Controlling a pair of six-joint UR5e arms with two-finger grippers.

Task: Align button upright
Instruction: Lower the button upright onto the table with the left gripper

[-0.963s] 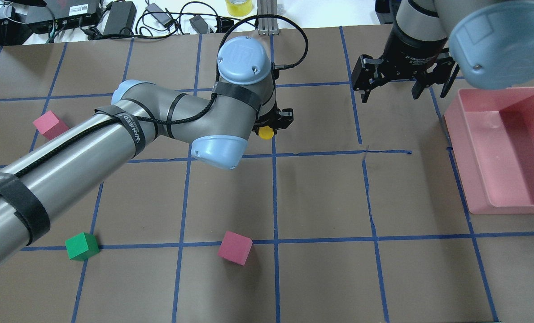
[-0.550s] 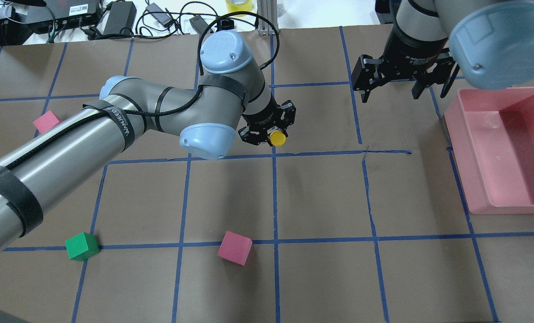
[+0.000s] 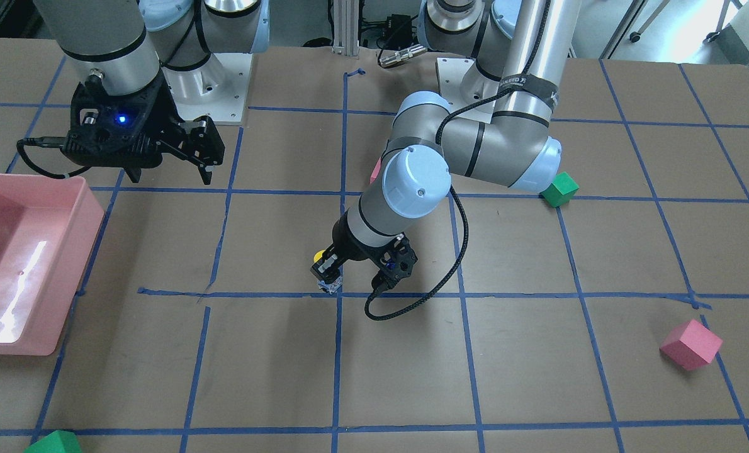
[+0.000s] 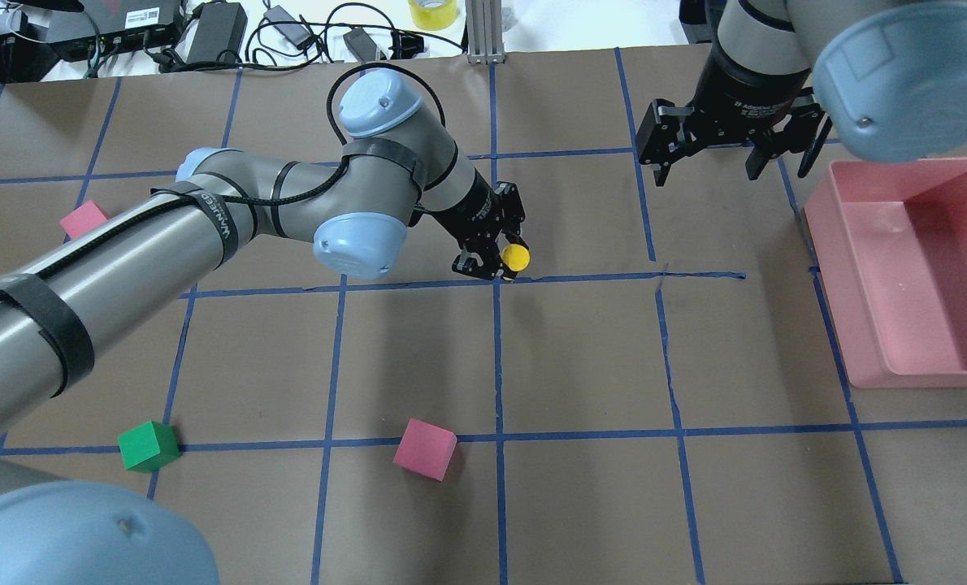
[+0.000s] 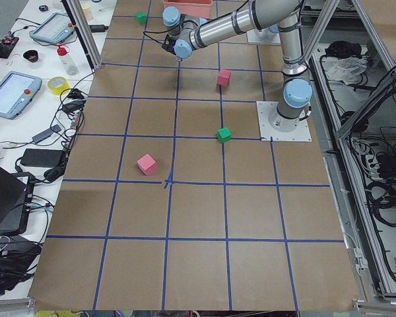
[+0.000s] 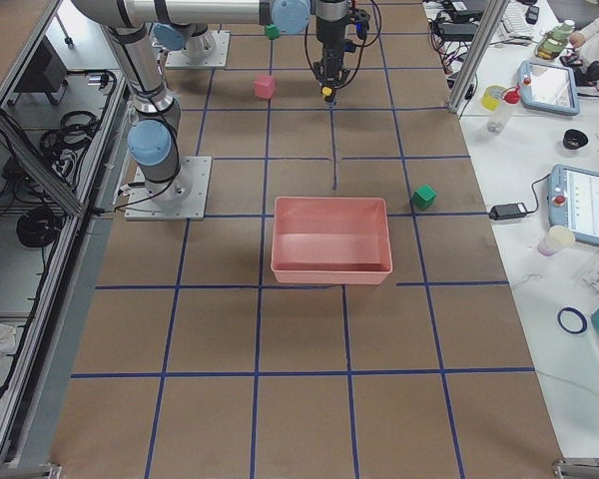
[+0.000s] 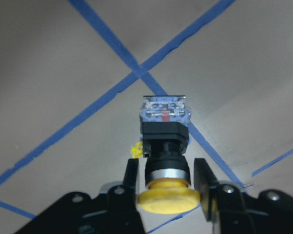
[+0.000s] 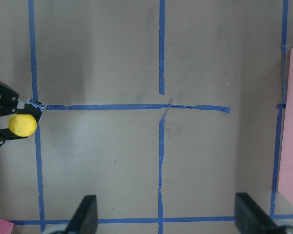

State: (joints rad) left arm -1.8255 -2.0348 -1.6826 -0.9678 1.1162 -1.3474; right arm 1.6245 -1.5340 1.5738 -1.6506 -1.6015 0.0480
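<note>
The button (image 7: 165,127) has a yellow cap (image 4: 517,257), a black body and a silvery-blue terminal base. My left gripper (image 4: 496,253) is shut on its black neck just below the cap, which the left wrist view (image 7: 167,170) shows clearly. The button is tilted, cap up and base down, low over a crossing of blue tape; in the front-facing view its base (image 3: 328,287) is at the tape line. I cannot tell whether it touches the table. My right gripper (image 4: 727,158) is open and empty, hovering far to the right; its view (image 8: 166,217) shows the yellow cap (image 8: 22,125).
A pink bin (image 4: 833,301) stands at the right edge, below my right gripper. A pink cube (image 4: 425,448) and a green cube (image 4: 149,445) lie near the front. Another pink cube (image 4: 84,219) sits at the left, behind my left arm. Cables and adapters lie beyond the table's far edge.
My left wrist has swung round and carried the button right and toward the front, down to the tape crossing. The right arm has not moved.
</note>
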